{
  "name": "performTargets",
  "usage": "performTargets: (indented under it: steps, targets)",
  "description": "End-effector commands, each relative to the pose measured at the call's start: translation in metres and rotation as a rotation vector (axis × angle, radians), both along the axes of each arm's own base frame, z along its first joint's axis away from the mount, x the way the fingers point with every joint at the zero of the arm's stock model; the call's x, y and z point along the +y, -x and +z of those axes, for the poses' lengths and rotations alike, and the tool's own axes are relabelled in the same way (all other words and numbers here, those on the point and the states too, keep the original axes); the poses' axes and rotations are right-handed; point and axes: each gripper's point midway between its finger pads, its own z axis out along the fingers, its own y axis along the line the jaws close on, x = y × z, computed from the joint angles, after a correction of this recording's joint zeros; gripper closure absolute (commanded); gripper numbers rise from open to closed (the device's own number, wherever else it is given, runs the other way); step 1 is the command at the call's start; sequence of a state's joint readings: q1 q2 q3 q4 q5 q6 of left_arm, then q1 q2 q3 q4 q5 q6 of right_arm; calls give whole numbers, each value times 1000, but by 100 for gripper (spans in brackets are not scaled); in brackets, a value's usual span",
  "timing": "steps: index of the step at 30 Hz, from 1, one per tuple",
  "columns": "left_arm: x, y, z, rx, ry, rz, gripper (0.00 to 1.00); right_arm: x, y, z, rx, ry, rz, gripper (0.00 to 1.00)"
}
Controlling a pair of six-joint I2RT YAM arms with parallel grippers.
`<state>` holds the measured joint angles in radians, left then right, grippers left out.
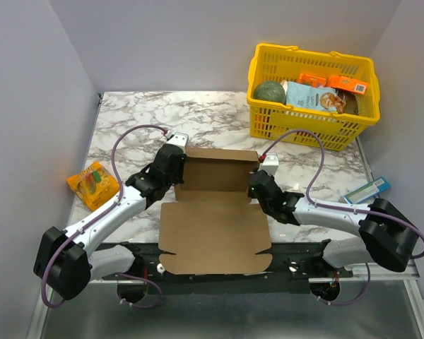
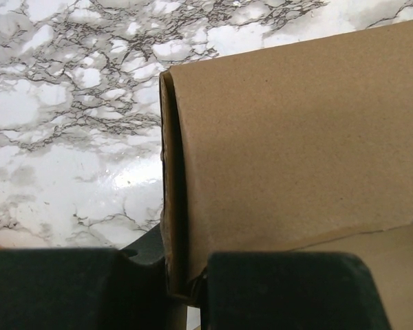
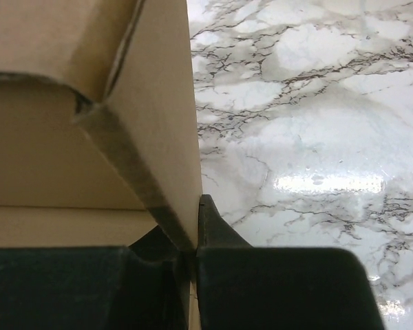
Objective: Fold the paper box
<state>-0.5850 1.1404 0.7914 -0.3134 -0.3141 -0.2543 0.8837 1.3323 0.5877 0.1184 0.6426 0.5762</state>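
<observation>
Both arms reach inward from the near edge; left gripper is clamped on the left end wall of the paper box; right gripper is pinched tight on its right end wall; box sits mid-table, rear wall raised, front panel flat; yellow basket far right; orange packet left, well apart.

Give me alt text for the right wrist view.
The right gripper is shut on an upright side wall of the brown paper box, pinching its cardboard edge. Marble tabletop fills the right half.
</observation>
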Motion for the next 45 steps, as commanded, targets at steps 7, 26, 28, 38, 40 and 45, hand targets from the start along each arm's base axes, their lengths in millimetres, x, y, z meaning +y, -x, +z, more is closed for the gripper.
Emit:
performTargets:
  steps: [7,26,28,38,40,45]
  targets:
    - [-9,-5,20,-40,44,-37,100,-34,-2,2,-11,87,-125,79]
    - [-39,13,-6,393,-123,-432,100,-26,66,137,-174,-29,373,19]
    - [-44,11,-10,404,-114,-447,100,-10,62,130,-106,15,422,18]
    - [-50,10,-24,441,-100,-471,95,61,39,134,2,142,677,20]
    - [-50,10,-22,432,-101,-468,94,68,38,129,13,162,716,20]
    - [-50,9,-27,445,-101,-467,94,76,39,111,46,181,764,25]
